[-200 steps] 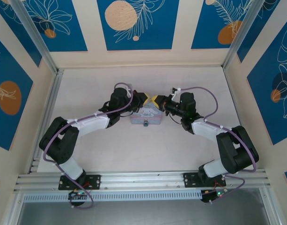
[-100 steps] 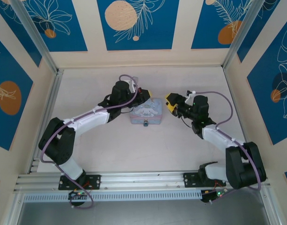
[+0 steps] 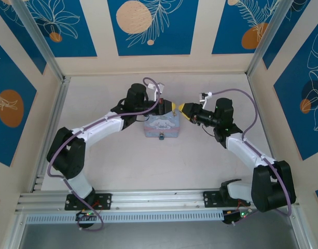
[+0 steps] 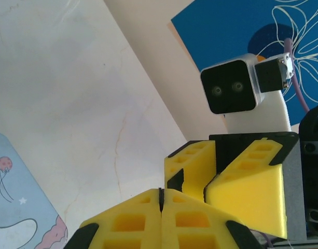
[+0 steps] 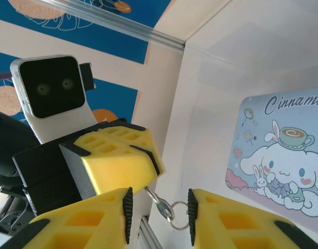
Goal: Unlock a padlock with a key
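Note:
My left gripper hovers over the back edge of the pale blue cartoon tin, shut on a small silver key. The key and its ring hang out of that gripper's tip. My right gripper faces it tip to tip and is open. In the right wrist view the key dangles between my open right gripper, touching neither pad. The left wrist view has my left gripper pressed together, with the right gripper just beyond. The padlock is a tiny dark lump at the tin's near side.
The tin lid lies flat below both grippers; its corner appears at lower left in the left wrist view. An aluminium frame rail runs along the near table edge. Blue patterned walls enclose the pale tabletop.
The right arm swung out to the right, then came back so its open gripper meets the left gripper's tip. The left gripper slid right along the tin's back edge.

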Robot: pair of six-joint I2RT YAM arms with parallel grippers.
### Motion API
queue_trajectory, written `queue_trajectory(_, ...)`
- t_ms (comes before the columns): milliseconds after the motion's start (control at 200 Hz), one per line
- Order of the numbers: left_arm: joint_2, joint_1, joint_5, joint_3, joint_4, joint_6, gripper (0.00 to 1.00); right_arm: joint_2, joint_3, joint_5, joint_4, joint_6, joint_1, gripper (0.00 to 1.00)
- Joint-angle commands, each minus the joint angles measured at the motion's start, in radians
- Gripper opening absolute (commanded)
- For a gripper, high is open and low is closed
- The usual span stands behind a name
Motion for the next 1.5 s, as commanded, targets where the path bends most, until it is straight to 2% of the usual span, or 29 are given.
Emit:
queue_trajectory(0,0.018,0.005,0.053,0.031,0.027,-0.004,0.0,0.024,0.015,-0.06,0.037,-0.024,0.011,0.33)
queue_trajectory(400,0.03,0.005,0.031,0.009,0.11,-0.088,0.0,0.071,0.003,-0.067,0.092,-0.005,0.041,0.31)
queue_trajectory(905,0.025,0.004,0.012,0.002,0.129,-0.105,0.0,0.092,-0.027,-0.045,0.12,0.011,0.048,0.32)
queue_trajectory(1040,0.026,0.005,0.016,0.002,0.137,-0.108,0.0,0.101,-0.032,-0.032,0.124,0.019,0.047,0.41)
queue_trajectory(1125,0.026,0.004,0.014,-0.002,0.137,-0.11,0.0,0.109,-0.035,-0.035,0.14,0.028,0.046,0.42)
queue_trajectory(1495,0.035,0.005,-0.008,0.001,0.143,-0.119,0.0,0.135,-0.024,-0.086,0.185,0.032,0.06,0.32)
